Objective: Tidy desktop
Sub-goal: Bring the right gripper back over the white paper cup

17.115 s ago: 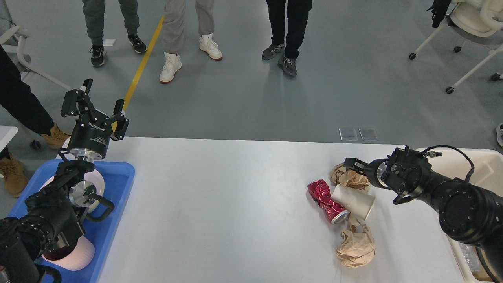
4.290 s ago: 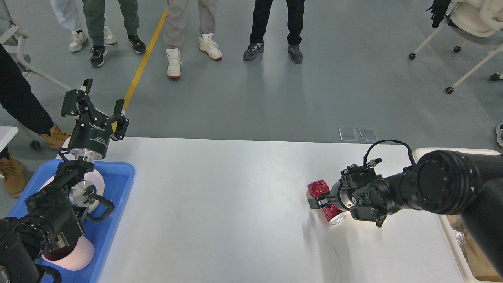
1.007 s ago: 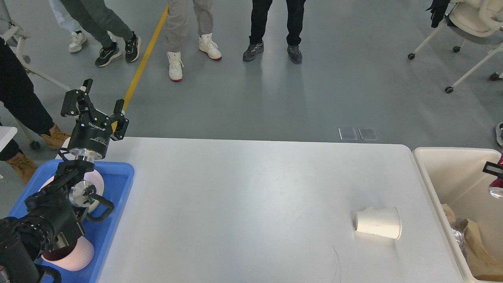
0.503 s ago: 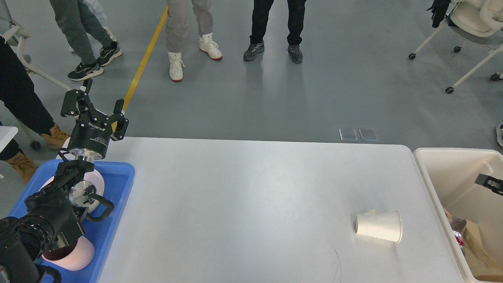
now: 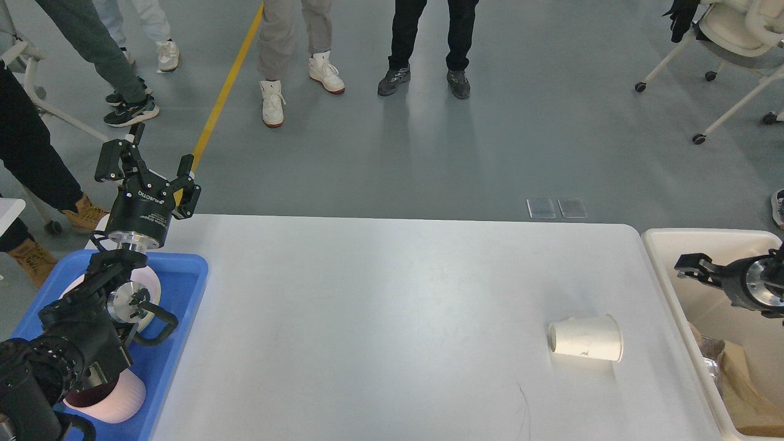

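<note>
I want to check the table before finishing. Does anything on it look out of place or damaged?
Yes. One white paper cup lies on its side on the desktop, near the right end beside the cream bin. Its surface looks slightly creased and marked.

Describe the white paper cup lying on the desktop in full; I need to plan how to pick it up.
The white paper cup lies on its side on the desktop, near the right end, a little short of the cream bin. Its wider rimmed mouth points right toward the bin; the narrower base points left. The wall looks like thin paper, slightly dented, with a faint dark scuff low on its side. Nothing touches it but the tabletop; the right hand hovers apart, above the bin.
</note>
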Robot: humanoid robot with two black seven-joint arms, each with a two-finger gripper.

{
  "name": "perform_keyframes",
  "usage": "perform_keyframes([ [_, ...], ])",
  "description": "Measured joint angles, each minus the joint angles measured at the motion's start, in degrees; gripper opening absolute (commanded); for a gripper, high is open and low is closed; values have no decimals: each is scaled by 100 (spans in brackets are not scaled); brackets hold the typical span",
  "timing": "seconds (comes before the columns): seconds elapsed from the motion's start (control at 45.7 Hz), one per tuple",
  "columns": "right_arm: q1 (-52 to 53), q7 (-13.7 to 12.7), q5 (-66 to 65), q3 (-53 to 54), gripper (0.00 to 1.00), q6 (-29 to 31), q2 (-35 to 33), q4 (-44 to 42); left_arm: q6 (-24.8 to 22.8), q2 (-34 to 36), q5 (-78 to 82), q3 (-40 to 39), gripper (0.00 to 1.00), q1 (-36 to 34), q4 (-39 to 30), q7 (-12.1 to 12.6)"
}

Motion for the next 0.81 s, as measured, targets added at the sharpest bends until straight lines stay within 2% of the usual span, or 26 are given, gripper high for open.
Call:
perform_keyframes([
  [0.131, 1273, -1, 16, -348, 100, 1335, -14, 401, 0, 0, 0, 0, 96, 0, 0, 0],
  [0.285, 2441, -1, 18, -645, 100, 2279, 28, 873, 0, -1, 0, 0, 96, 0, 0, 0],
  [0.591, 4323, -11, 18, -1199, 100, 2808, 418, 1513, 0, 0, 0, 0, 96, 0, 0, 0],
  [0.81, 4673, -11, 18, -1257, 100, 2971, 687, 1542, 0, 1, 0, 0, 96, 0, 0, 0],
])
